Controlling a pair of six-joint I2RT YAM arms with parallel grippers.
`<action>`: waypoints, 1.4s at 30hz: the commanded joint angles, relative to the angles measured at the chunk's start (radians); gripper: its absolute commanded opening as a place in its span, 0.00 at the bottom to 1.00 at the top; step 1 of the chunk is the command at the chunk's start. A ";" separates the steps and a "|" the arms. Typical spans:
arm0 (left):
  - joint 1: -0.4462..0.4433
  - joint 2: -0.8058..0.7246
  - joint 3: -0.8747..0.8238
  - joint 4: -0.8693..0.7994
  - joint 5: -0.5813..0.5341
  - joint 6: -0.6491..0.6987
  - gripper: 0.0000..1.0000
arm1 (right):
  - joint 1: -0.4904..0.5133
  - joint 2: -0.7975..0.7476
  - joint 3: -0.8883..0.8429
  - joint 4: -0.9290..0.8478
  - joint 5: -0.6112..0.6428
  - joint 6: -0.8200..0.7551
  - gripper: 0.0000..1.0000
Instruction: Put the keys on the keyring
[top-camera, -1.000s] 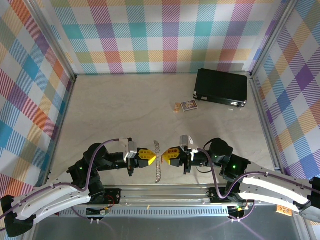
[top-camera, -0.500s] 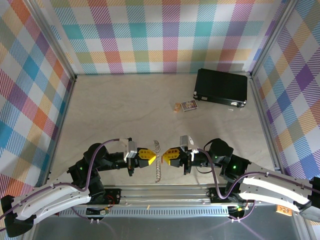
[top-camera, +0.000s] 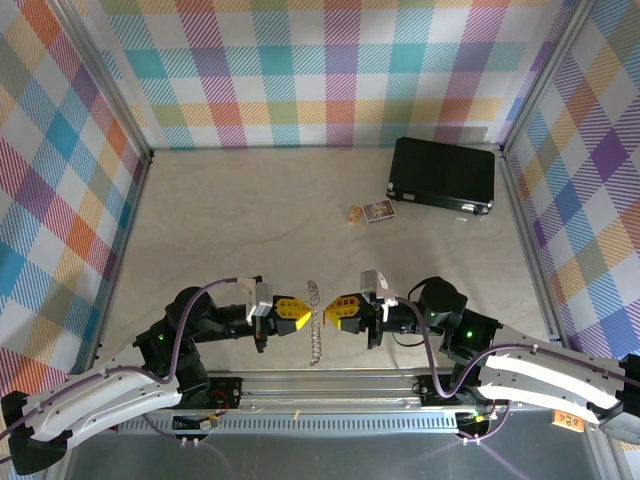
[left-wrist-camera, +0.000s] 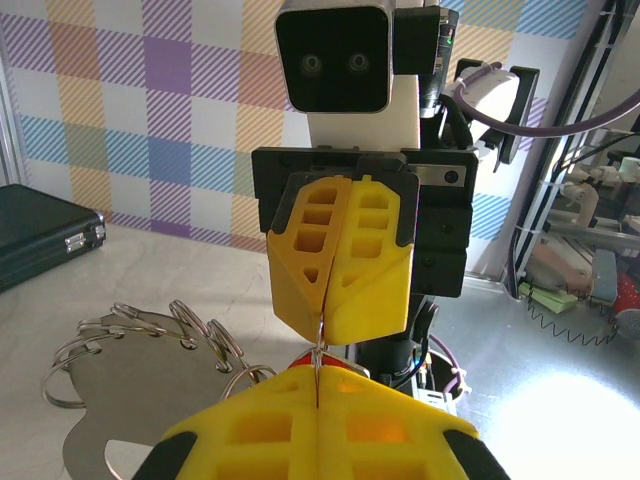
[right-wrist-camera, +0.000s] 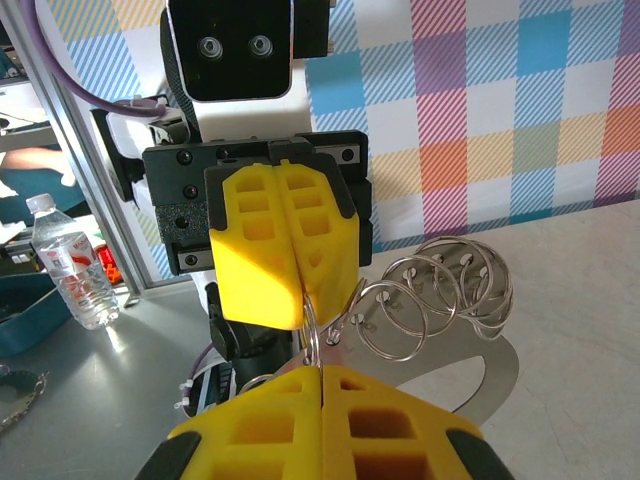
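The keyring (top-camera: 316, 325) is held edge-on between my two grippers near the table's front edge. It is a flat silver plate (left-wrist-camera: 120, 400) carrying several split rings (right-wrist-camera: 440, 290). My left gripper (top-camera: 303, 318) and right gripper (top-camera: 330, 312) face each other tip to tip, both shut. One thin ring (left-wrist-camera: 321, 345) runs into both pairs of yellow jaws. In the left wrist view the key's red head (left-wrist-camera: 304, 359) peeks just past my left gripper (left-wrist-camera: 318, 375), under the right gripper (left-wrist-camera: 325, 320). I cannot tell how the key is attached. The right wrist view has the same ring (right-wrist-camera: 312, 335) above my right gripper (right-wrist-camera: 320, 372).
A black rectangular case (top-camera: 443, 173) lies at the back right, with a small printed card (top-camera: 377, 211) in front of it. An aluminium rail (top-camera: 320, 385) runs along the near edge. A water bottle (right-wrist-camera: 70, 270) stands off the table behind the left arm.
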 joint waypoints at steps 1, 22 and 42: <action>-0.007 -0.018 -0.005 0.029 -0.006 0.012 0.00 | 0.011 -0.002 -0.006 0.041 0.010 -0.003 0.00; -0.007 -0.018 -0.005 0.030 -0.016 0.009 0.00 | 0.031 0.025 0.002 0.070 0.020 -0.015 0.00; -0.007 -0.018 -0.020 0.040 -0.021 0.007 0.00 | 0.038 0.013 -0.024 0.097 0.071 -0.023 0.00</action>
